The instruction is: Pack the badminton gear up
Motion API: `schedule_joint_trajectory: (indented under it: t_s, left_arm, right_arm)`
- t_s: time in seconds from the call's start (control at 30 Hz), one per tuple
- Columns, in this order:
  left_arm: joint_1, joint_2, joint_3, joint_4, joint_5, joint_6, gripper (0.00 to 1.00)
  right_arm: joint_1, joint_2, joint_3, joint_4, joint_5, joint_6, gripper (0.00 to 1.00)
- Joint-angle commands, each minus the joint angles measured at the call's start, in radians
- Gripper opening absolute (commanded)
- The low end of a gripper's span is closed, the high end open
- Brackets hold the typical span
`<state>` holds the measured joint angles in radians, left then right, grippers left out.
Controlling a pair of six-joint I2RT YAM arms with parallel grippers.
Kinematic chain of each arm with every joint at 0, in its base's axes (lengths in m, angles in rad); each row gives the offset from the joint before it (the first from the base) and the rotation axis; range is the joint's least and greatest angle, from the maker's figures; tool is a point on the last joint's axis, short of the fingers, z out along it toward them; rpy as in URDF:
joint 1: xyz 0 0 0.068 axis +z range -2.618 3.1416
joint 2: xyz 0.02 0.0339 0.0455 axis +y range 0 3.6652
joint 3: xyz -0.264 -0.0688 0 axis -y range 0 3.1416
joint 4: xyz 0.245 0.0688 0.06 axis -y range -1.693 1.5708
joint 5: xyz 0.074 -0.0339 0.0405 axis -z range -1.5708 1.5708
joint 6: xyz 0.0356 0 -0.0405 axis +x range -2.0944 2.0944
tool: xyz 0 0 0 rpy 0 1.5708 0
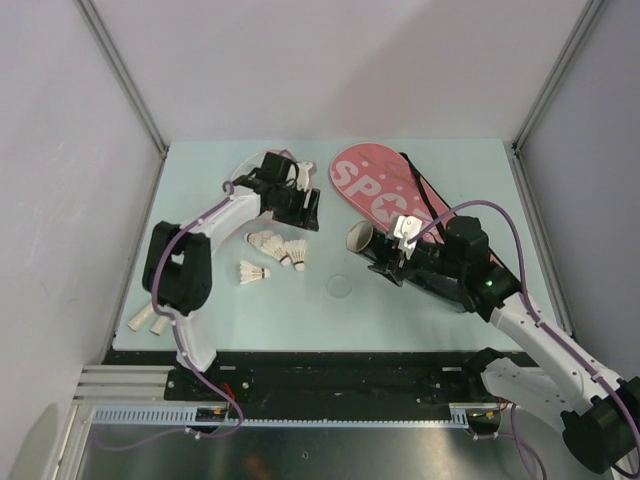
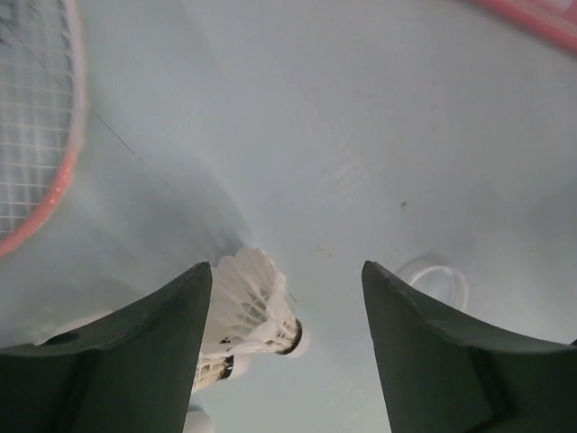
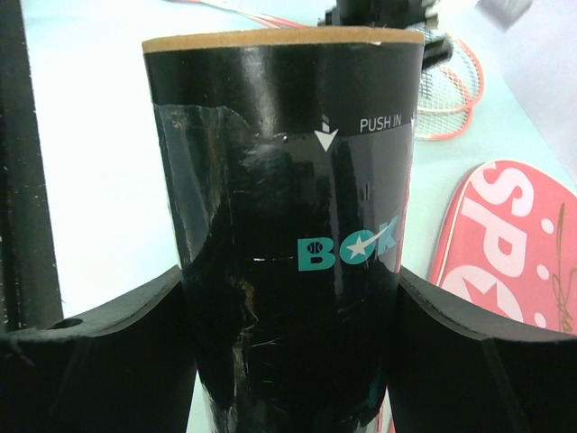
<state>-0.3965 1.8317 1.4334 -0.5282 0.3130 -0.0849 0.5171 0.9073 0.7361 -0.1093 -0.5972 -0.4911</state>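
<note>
We have our right gripper clenched around the long black cylindrical tube, both fingers pressed flat to its sides. It sits right of centre over the pale table, its brown-rimmed open mouth facing left toward the shuttlecocks, which we judge is meant to offer an easy target for loading; the tube is lifted clear of the table. Our left gripper hangs with its fingers spread and nothing between them, just on the far side of the four small white feather shuttlecocks. These lie loose in a cluster left of centre, apart from the tube's mouth, so none is packed yet. Two pink-white framed rackets lie flat at the far left, and the long pink racket cover lettered "SPORT" lies in the far middle, its black strap running along its right edge toward the tube, so we judge that half of the job not begun. A clear ring rests on the table just near of the tube's mouth; it may be the lid, but we cannot be sure.
</note>
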Motion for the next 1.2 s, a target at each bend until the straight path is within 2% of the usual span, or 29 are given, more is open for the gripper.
schedule_joint_trajectory:
  t_s: [0.0,0.17,0.7,0.73,0.8,0.83,0.9,1.03,1.07,1.17]
  left_arm:
    - [0.008,0.061,0.053,-0.105,0.049,0.152,0.72]
    - [0.001,0.097,0.047,-0.110,0.031,0.152,0.71]
    - [-0.034,0.098,0.012,-0.119,0.031,0.114,0.33]
    - [-0.039,0.089,0.015,-0.119,0.023,0.109,0.26]
    - [-0.048,0.081,0.021,-0.121,0.009,0.096,0.18]
    - [-0.048,0.071,0.022,-0.122,-0.001,0.091,0.08]
    - [-0.050,0.054,0.024,-0.127,-0.017,0.064,0.00]
    - [-0.057,-0.125,0.032,-0.125,0.005,-0.031,0.00]
    - [-0.064,-0.231,0.036,-0.125,-0.017,-0.056,0.00]
    - [-0.093,-0.412,0.015,-0.067,-0.049,-0.119,0.00]
  right_arm:
    - [0.001,-0.039,0.055,0.013,-0.067,-0.006,0.00]
    - [0.008,-0.033,0.055,0.013,-0.069,-0.006,0.00]
    - [0.038,-0.035,0.055,-0.006,-0.018,-0.018,0.00]
    - [0.041,-0.030,0.055,-0.006,-0.012,-0.020,0.00]
    - [0.054,-0.015,0.055,-0.007,0.000,-0.021,0.00]
    - [0.058,-0.010,0.055,-0.006,0.019,-0.021,0.00]
    - [0.069,0.001,0.055,-0.007,0.046,-0.023,0.00]
    - [0.075,0.025,0.055,-0.007,0.076,-0.037,0.00]
    - [0.077,0.027,0.055,-0.003,0.067,-0.037,0.00]
    - [0.075,0.033,0.055,0.022,0.027,-0.030,0.00]
